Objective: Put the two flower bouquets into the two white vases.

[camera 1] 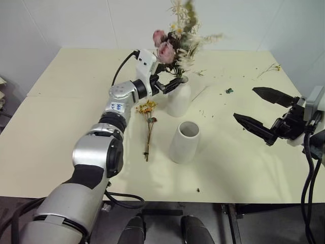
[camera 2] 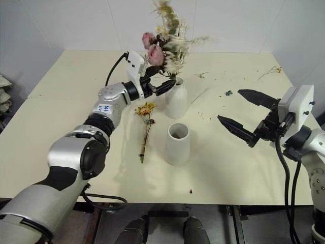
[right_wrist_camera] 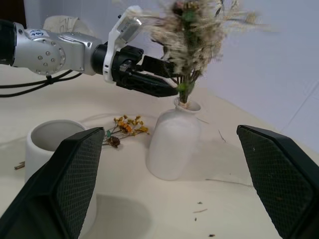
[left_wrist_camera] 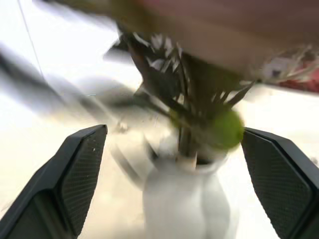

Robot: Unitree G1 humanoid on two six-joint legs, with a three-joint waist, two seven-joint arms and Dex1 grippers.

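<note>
Rose bouquet (camera 1: 175, 38) stands in bottle vase (camera 1: 179, 96), worktop (camera 1: 76, 76) centre. Left claw (camera 1: 170, 84) apart at neck, right claw (camera 1: 264, 114) apart. Risk: finger snags stems, tips vase. Yellow bunch (camera 1: 148, 127) flat at 9 o'clock of wide vase (camera 1: 185, 142).

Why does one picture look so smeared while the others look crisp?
Left wrist view: the rose bouquet and bottle vase are streaked with blur, though the tool's pads stay sharp. Head views: evenly lit, soft shadows. Right wrist view: mostly sharp; only the dried sprigs smear.
</note>
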